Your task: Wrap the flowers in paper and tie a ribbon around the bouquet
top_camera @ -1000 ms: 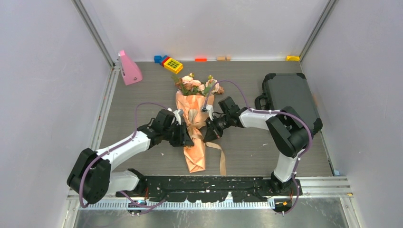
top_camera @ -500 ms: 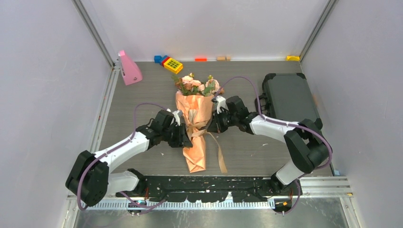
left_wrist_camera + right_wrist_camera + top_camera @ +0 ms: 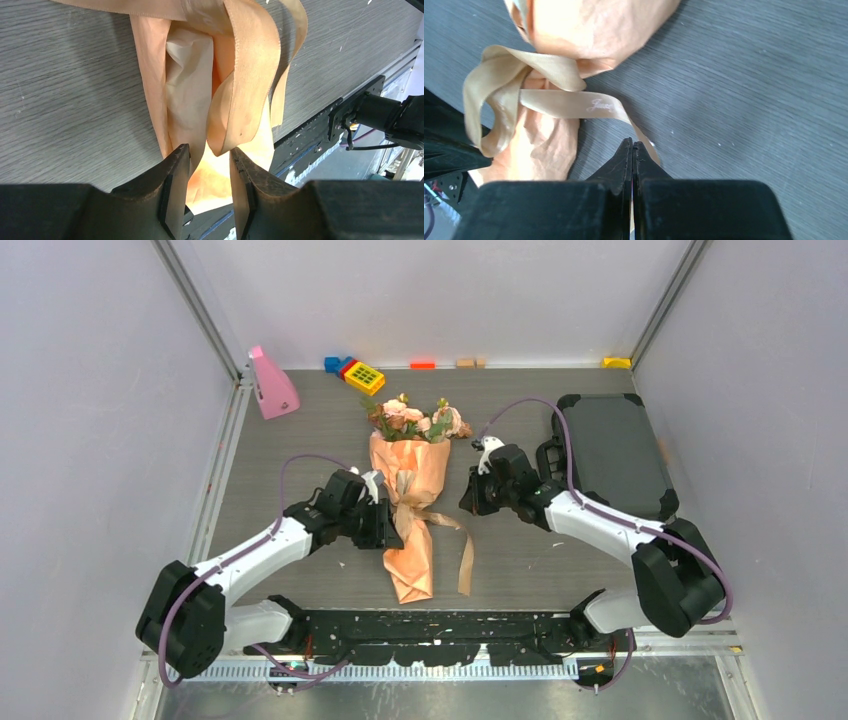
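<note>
Lettering on ribbon [image 3: 596, 106]: right wrist view only | right gripper [image 3: 632, 145] clenched, empty | left gripper [image 3: 210, 148] half-spread astride paper [image 3: 186, 107], grip unclear

Peach bouquet [image 3: 405, 465], tan ribbon [image 3: 466, 558] around waist

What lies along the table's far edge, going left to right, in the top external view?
pink wedge-shaped object → blue block → yellow keypad toy → orange-red block → wooden blocks → yellow block
</note>
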`<state>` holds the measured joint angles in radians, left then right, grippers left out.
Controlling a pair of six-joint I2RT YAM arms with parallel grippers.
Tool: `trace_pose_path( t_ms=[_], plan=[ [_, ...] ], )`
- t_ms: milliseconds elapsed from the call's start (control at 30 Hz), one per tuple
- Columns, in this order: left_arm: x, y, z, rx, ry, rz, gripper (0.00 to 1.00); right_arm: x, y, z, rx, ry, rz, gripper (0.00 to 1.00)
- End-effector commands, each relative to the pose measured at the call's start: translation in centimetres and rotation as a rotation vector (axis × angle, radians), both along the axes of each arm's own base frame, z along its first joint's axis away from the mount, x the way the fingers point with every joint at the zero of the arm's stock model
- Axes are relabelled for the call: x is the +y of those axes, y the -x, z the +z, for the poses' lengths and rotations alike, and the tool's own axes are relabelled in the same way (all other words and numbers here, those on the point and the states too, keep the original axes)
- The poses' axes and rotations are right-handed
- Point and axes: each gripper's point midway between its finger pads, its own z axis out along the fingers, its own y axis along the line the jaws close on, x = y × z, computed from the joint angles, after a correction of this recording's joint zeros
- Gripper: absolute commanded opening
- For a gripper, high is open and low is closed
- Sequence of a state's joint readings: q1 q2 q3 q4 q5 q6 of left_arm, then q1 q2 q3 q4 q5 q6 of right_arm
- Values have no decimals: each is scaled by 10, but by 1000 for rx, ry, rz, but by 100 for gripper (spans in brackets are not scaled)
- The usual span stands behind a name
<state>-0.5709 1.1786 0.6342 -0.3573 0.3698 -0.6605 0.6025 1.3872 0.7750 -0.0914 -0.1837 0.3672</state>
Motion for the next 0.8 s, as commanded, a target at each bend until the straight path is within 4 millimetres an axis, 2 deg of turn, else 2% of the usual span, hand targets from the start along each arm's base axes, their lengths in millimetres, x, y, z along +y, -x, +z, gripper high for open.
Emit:
trace_pose_path(
  t_ms=[0, 67, 200, 233, 300, 367, 400, 467, 533, 633, 767],
  plan=[
    [-3, -7, 17, -50, 11, -20, 37, -18, -1, 0, -9, 68, -51, 1],
    [-2, -7, 19, -53, 10, -22, 37, -11, 4, 2, 1, 49, -9, 1],
    [-6, -8, 31, -74, 30, -43, 42, 20, 20, 14, -21, -52, 151, 1],
    [-7, -8, 35, -81, 36, -48, 44, 26, 25, 15, -43, -53, 200, 7],
    [-8, -10, 43, -101, 50, -51, 50, 36, 30, 12, -107, -24, 304, 28],
    [-8, -12, 49, -119, 52, -49, 64, 39, 28, 5, -135, 4, 351, 45],
    [-8, -14, 51, -128, 53, -43, 68, 39, 21, -1, -144, 30, 344, 51],
    [-10, -19, 56, -145, 60, -37, 73, 39, 12, -10, -150, 66, 335, 57],
    [-10, -27, 55, -160, 43, -18, 74, 36, 0, -21, -151, 117, 306, 61],
    [-11, -38, 48, -159, 12, -1, 68, 32, -15, -34, -164, 189, 281, 63],
    [-22, -43, 41, -130, 26, -31, 57, 45, -23, -37, -209, 158, 331, 64]
  ],
)
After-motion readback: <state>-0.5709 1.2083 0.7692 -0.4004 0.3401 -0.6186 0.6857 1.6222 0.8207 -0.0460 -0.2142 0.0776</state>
